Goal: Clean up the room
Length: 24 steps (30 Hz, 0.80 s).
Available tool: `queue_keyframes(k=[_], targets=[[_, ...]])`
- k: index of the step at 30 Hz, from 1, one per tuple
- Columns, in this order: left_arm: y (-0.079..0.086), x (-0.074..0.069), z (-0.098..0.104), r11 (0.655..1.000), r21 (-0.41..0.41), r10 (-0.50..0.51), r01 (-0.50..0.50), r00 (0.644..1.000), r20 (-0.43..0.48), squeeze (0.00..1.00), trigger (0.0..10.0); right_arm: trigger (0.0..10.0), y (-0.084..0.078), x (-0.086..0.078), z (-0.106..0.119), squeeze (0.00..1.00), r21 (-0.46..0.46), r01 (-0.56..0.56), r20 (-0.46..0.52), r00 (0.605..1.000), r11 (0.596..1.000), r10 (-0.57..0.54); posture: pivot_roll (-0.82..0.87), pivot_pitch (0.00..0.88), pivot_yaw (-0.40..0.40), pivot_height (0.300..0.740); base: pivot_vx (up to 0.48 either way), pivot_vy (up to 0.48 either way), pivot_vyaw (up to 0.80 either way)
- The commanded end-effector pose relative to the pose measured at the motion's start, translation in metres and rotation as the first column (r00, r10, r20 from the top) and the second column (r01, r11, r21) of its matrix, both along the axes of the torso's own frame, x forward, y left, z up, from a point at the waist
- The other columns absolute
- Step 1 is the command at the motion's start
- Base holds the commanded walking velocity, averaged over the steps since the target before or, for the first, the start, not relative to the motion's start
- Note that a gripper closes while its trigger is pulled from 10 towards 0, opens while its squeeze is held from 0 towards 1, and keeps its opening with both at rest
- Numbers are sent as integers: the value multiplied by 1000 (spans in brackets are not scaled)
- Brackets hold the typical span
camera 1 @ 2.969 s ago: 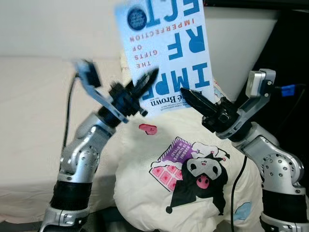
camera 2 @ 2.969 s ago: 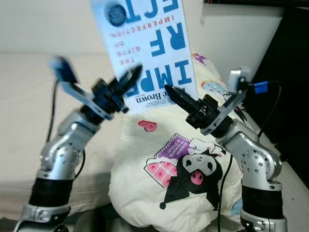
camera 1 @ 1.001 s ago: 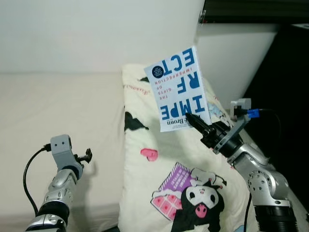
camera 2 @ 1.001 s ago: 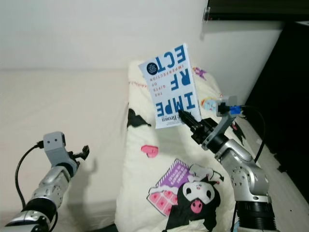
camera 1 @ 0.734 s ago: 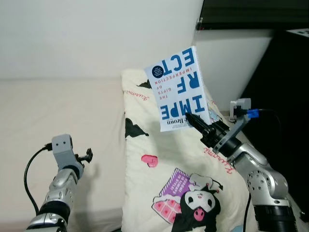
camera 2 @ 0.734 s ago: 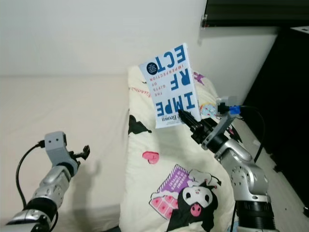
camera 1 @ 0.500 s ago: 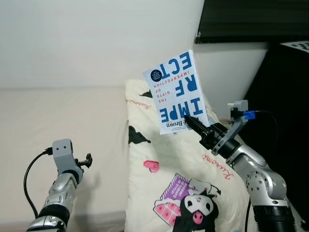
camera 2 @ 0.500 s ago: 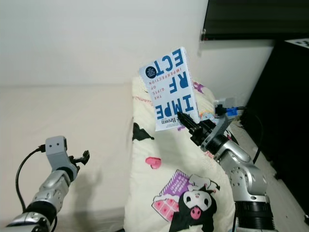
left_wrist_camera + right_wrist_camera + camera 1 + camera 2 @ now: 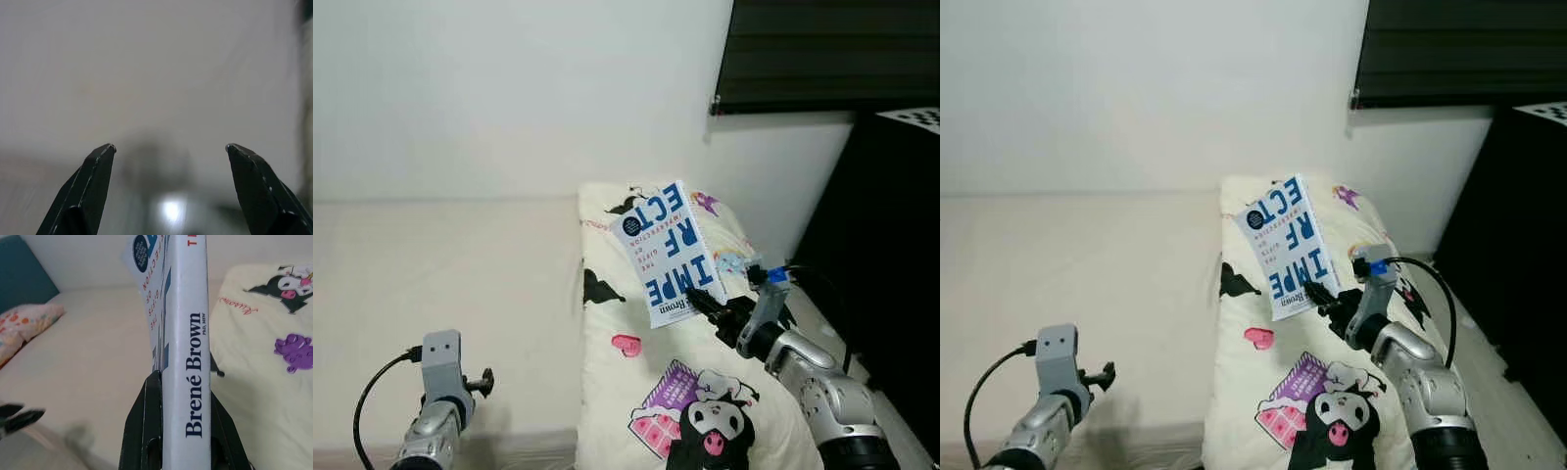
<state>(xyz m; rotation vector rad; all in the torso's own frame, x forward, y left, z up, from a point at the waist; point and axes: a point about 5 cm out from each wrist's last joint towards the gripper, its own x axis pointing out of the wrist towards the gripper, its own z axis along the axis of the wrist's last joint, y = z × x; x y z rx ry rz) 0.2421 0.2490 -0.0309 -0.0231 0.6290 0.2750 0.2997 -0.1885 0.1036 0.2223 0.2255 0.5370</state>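
The right gripper (image 9: 713, 308) pinches the lower edge of the white-and-blue paperback (image 9: 670, 252), which juts up above its fingers, over the cartoon-print quilt (image 9: 705, 392). To carry it well, keep the pinch firm and the book steady while turning toward wherever it belongs. The left gripper (image 9: 168, 152), fingers spread wide, hangs low beside the bed. Compared with a second ago, the book sits lower and more tilted
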Motion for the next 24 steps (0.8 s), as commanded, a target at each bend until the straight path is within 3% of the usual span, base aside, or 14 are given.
queue_keyframes(k=[1, 2, 4, 6, 10, 11, 12, 14, 17, 18, 19, 20, 23, 24], targets=[[3, -15, -11, 1000, 20, 2, -1, 997, -83, 0, 10000, 10000, -1, -5, -13, 0, -18, -2, -32, 999, 1000, 2, 9, 0, -44, 714, 0, 0, 506], [2, -24, -18, 1000, 23, -4, 7, 992, -124, 0, 10000, 10000, -1, -8, -19, 0, -27, -9, -49, 999, 1000, 7, 8, 0, -44, 714, 0, 0, 506], [2, -24, -18, 1000, 23, -4, 7, 992, -124, 0, 10000, 10000, -1, -8, -19, 0, -27, -9, -49, 999, 1000, 7, 8, 0, -44, 714, 0, 0, 506], [-3, -48, -35, 999, 6, -33, 35, 970, -239, 0, 10000, 10000, 2, -14, -28, 0, -38, -38, -74, 997, 999, 35, 3, 0, -38, 714, 0, 0, 503], [-8, -71, -48, 998, 1, -63, 68, 939, -339, 0, 10000, 10000, 5, -16, -38, 0, -94, -68, -96, 994, 993, 59, -2, 0, -37, 714, 0, 0, 506], [-8, -71, -48, 998, 1, -63, 68, 939, -339, 0, 10000, 10000, 5, -16, -38, 0, -94, -68, -96, 994, 993, 59, -2, 0, -37, 714, 0, 0, 506], [-12, -81, -54, 996, 1, -81, 88, 921, -381, 0, 10000, 10000, -2, -19, -57, 0, -156, -41, -157, 987, 987, 16, -1, 0, -41, 714, 0, 0, 506], [-12, -81, -54, 996, 1, -81, 88, 921, -381, 0, 10000, 10000, -2, -19, -57, 0, -156, -41, -157, 987, 987, 16, -1, 0, -41, 714, 0, 0, 506], [-23, -92, -61, 988, -5, -138, 151, 889, -437, 0, 10000, 10000, -34, -61, -125, 0, -317, 79, -395, 895, 945, -207, 8, 0, -53, 714, 0, 0, 504], [-23, -92, -61, 988, -5, -138, 151, 889, -437, 0, 10000, 10000, -34, -61, -125, 0, -317, 79, -395, 895, 945, -207, 8, 0, -53, 714, 0, 0, 506], [-25, -92, -62, 987, -7, -145, 158, 888, -436, 0, 10000, 10000, -41, -79, -141, 0, -346, 103, -450, 854, 933, -261, 11, 0, -56, 714, 0, 0, 500], [-25, -92, -62, 987, -7, -145, 158, 888, -436, 0, 10000, 10000, -41, -79, -141, 0, -346, 103, -450, 854, 933, -261, 11, 0, -56, 714, 0, 0, 500], [-27, -91, -62, 987, -11, -147, 159, 888, -436, 0, 10000, 10000, -53, -116, -165, 0, -384, 160, -539, 761, 909, -362, 9, 0, -59, 714, 0, 0, 502], [-27, -91, -62, 987, -11, -147, 159, 888, -436, 0, 10000, 10000, -53, -116, -165, 0, -384, 160, -539, 761, 909, -362, 9, 0, -59, 714, 0, 0, 500]])
